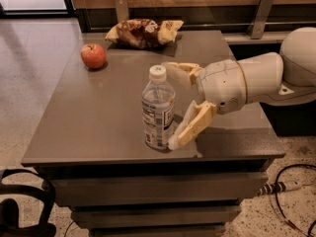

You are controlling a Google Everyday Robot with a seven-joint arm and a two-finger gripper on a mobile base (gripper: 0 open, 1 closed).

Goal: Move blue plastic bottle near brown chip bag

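The blue plastic bottle [157, 110] stands upright near the front edge of the grey table [103, 117], white cap on top. The brown chip bag [143, 32] lies at the table's far edge, dark in the middle with yellow ends. My gripper [170, 105] reaches in from the right with its fingers open, one fingertip behind the bottle near the cap, the other low by the bottle's base on its right. The bottle sits just at the mouth of the open jaws, not clamped.
A red apple [93, 56] sits at the far left of the table, in front of the bag. A wooden wall with metal brackets [260, 14] runs behind the table. Cables [289, 186] lie on the floor at right, a dark object [22, 206] at lower left.
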